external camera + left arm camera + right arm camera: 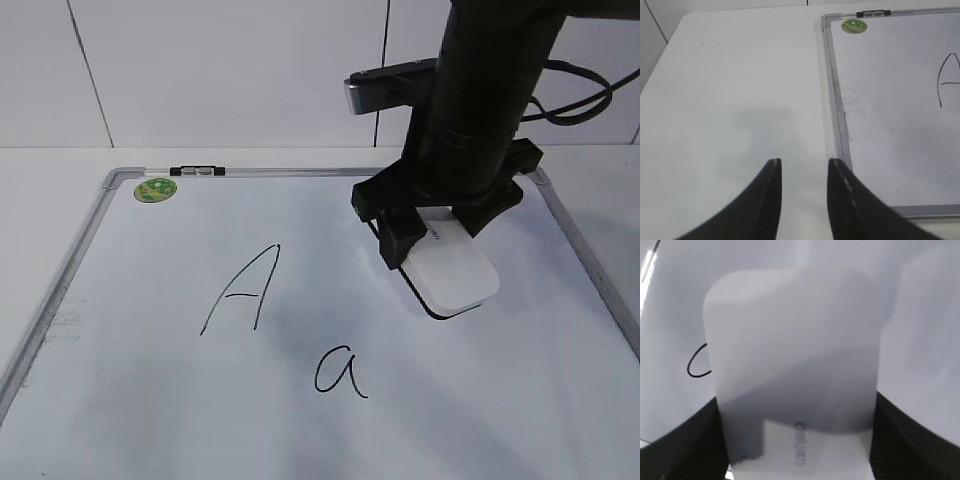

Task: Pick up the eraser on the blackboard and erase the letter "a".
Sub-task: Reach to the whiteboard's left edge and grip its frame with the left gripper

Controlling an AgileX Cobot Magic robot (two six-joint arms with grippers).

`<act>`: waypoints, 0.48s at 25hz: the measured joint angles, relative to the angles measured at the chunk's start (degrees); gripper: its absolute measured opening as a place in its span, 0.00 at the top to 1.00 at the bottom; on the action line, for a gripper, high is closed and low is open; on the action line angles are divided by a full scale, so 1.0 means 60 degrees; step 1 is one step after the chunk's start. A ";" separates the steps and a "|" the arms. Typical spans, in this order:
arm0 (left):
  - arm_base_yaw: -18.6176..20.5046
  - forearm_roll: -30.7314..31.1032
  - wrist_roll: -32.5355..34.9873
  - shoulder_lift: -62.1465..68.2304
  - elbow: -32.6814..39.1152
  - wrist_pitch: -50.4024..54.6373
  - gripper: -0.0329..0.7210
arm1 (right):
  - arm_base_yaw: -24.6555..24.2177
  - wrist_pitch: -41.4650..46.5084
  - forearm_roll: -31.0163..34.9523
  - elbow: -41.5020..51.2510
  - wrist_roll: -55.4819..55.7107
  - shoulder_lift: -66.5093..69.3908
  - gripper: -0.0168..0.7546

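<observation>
The blackboard (pixel 140 400) is a white board with a grey frame lying flat on the table. The small letter "a" (pixel 340 373) is drawn near its front middle; part of its loop shows in the right wrist view (pixel 696 364). My right gripper (pixel 435 235) is shut on the white eraser (pixel 455 275), which fills the right wrist view (pixel 795 350). The eraser sits up and to the right of the "a"; whether it touches the board I cannot tell. My left gripper (pixel 804 165) is open and empty over the bare table, left of the board's frame (pixel 840 115).
A capital "A" (pixel 245 290) is drawn left of centre on the board. A round green sticker (pixel 155 189) and a small black-and-silver clip (pixel 197 172) sit at the board's far left corner. White table surrounds the board; a tiled wall stands behind.
</observation>
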 joint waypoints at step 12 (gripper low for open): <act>0.0000 -0.0770 -0.0020 0.1501 -0.1538 -0.1849 0.64 | 0.0000 0.0000 0.0000 0.0000 -0.0016 0.0000 0.27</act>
